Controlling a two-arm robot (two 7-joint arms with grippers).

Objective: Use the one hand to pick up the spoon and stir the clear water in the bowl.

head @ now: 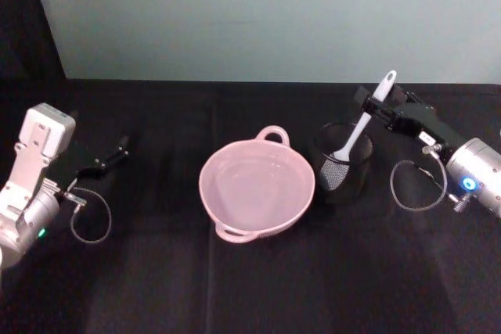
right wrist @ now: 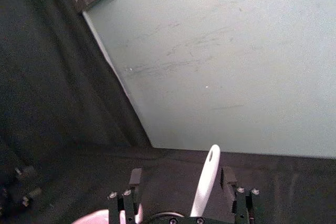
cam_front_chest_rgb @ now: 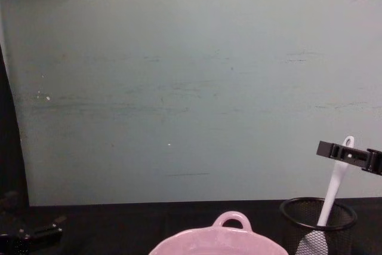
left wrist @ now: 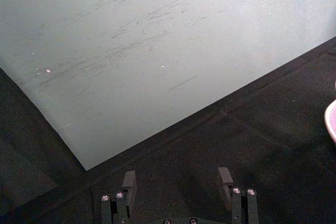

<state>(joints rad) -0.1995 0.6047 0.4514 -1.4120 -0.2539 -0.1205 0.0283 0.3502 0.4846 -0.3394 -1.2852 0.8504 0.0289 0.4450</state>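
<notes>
The long slim white plastic spoon (head: 362,124) stood head-down in the black wire-mesh cup (head: 343,163), just right of the pale pink glossy ceramic bowl (head: 257,190) at table centre. The black boxy right gripper (head: 381,103) was up at the handle top, fingers spread either side, having just let go of the spoon. Best play, I'd say: keep the fingers open, leave the spoon in the cup, then draw back from the handle so the cup doesn't tip. The left gripper (head: 117,150) sat parked far left, fingers apart, empty.
</notes>
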